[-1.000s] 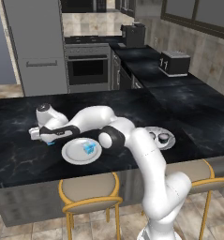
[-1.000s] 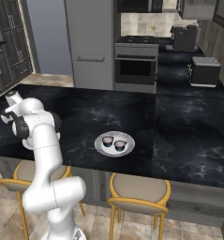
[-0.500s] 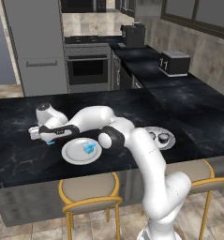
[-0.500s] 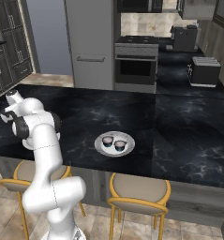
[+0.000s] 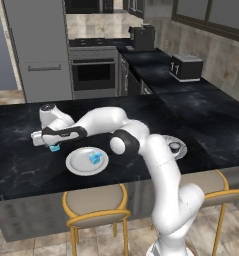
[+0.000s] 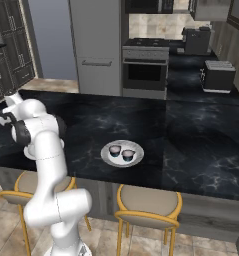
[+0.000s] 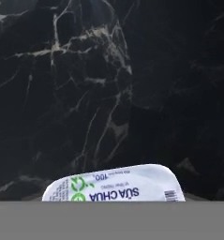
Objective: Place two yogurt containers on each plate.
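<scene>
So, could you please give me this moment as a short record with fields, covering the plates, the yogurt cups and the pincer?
surface: black marble island counter
left plate: one light blue yogurt cup on it
right plate: two dark round yogurt cups on it, side by side
fourth cup: light blue, lifted off the counter to the left of the left plate, under the hand; its printed white lid shows in the hand view
pincer: shut on fourth cup, low over the counter
task state: right plate full, left plate one cup short

Home kitchen, built-in oven, tall fridge, toaster, black marble island, bar stools
</scene>
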Controlling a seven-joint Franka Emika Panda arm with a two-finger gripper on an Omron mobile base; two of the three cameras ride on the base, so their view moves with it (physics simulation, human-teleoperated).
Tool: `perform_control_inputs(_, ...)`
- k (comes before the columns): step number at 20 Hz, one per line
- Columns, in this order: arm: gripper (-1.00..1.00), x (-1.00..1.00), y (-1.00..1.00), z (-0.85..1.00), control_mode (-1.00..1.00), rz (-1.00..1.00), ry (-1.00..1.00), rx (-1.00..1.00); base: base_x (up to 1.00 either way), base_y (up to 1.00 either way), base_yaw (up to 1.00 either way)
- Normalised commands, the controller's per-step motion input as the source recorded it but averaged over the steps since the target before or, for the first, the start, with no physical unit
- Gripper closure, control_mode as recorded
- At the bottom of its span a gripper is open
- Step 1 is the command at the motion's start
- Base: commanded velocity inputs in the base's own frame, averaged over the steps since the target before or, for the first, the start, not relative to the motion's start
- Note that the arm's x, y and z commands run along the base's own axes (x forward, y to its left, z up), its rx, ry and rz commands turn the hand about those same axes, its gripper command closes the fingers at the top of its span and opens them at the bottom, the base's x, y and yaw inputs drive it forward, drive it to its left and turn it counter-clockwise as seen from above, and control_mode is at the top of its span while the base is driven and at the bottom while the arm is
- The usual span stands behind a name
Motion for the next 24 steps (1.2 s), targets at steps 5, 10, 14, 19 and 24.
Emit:
perform_control_inputs(5, 1.0, -0.65, -0.68, 0.21, -1.0, 0.0, 0.0, 0.0, 0.0, 0.0, 0.0)
perform_control_inputs(10, 1.0, -0.59, -0.6, 0.01, -1.0, -0.01, 0.03, 0.0, 0.0, 0.0, 0.0)
perform_control_inputs(14, 1.0, -0.4, -0.38, -0.02, -1.0, -0.01, 0.01, 0.0, 0.0, 0.0, 0.0)
perform_control_inputs(19, 1.0, -0.38, -0.29, -0.1, -1.0, 0.0, 0.0, 0.0, 0.0, 0.0, 0.0)
perform_control_inputs(24, 1.0, -0.09, -0.15, -0.09, -1.0, 0.0, 0.0, 0.0, 0.0, 0.0, 0.0)
